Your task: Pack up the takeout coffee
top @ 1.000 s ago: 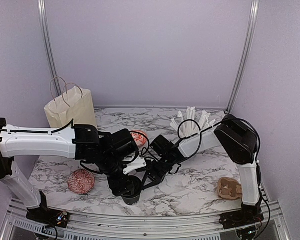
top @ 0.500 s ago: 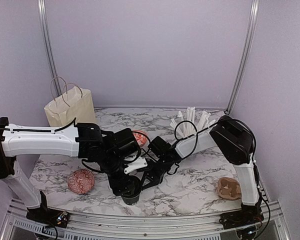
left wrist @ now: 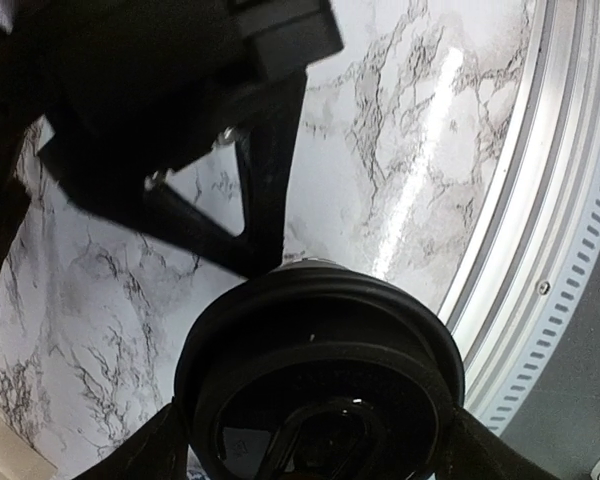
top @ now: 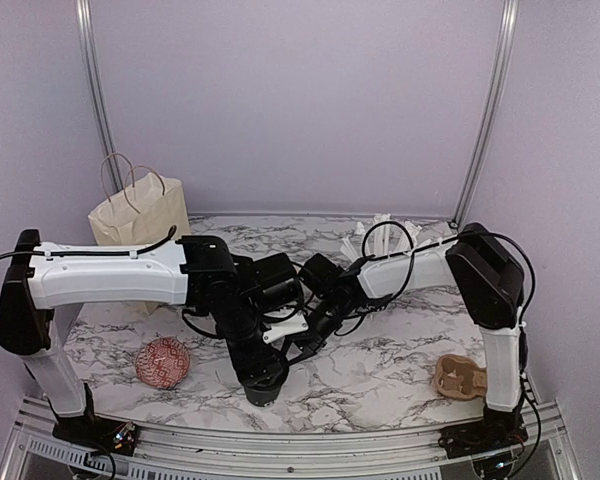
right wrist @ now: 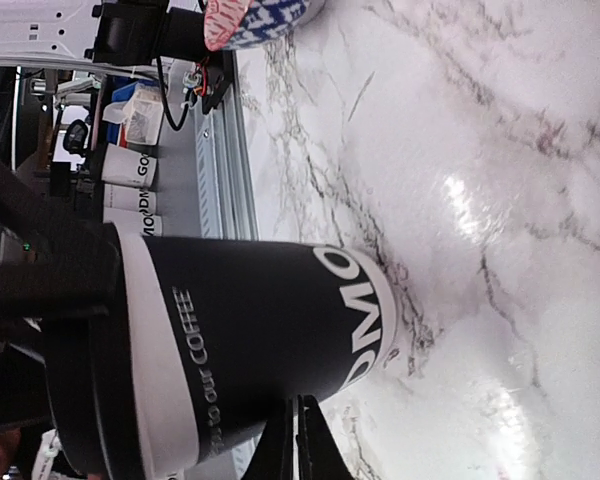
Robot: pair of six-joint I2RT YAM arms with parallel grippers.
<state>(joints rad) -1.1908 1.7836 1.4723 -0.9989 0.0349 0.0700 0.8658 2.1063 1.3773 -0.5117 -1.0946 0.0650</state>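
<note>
The takeout coffee cup [top: 264,393] stands upright at the near middle of the marble table [top: 400,360], just beside the aluminium rail [left wrist: 520,250] along the near edge. The left gripper [top: 259,370] comes down over its black lid [left wrist: 320,390], which sits on the cup, with fingers [left wrist: 145,455] clamped on the rim from both sides. The right gripper [top: 285,358] has its fingers closed tip to tip on nothing, touching the cup's far-right wall under the lid. Bare marble lies open to the right as far as a cardboard carrier [top: 458,377]. A patterned bowl [top: 163,362] sits to the left, apart. A paper bag [top: 140,215] stands far left against lilac walls.
</note>
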